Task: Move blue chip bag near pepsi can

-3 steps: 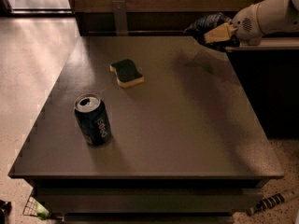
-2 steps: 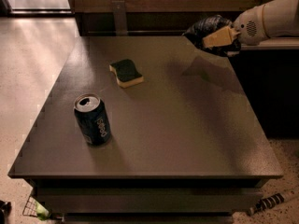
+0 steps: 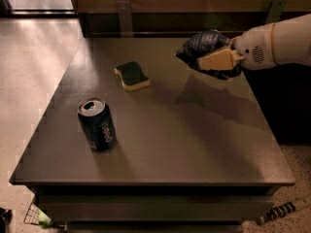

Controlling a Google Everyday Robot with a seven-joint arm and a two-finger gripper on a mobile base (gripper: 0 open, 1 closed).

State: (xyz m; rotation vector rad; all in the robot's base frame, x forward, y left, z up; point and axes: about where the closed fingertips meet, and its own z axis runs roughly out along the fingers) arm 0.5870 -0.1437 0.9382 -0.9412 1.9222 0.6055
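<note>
The pepsi can [image 3: 97, 124] stands upright near the front left of the dark table [image 3: 160, 149]. The blue chip bag [image 3: 200, 46] is a dark crumpled foil bag held in the air above the table's right rear part. My gripper [image 3: 214, 59] comes in from the right on a white arm and is shut on the bag, with a tan finger [image 3: 218, 59] across its near side. The bag's shadow falls on the table below it. The bag is far to the right of the can.
A green-and-yellow sponge [image 3: 131, 75] lies on the table between the can and the bag, toward the back. A dark wall rail runs behind the table. A dark cabinet stands to the right. Light floor lies to the left.
My arm has carried the chip bag leftward and a little nearer over the table. The can and the sponge have not moved.
</note>
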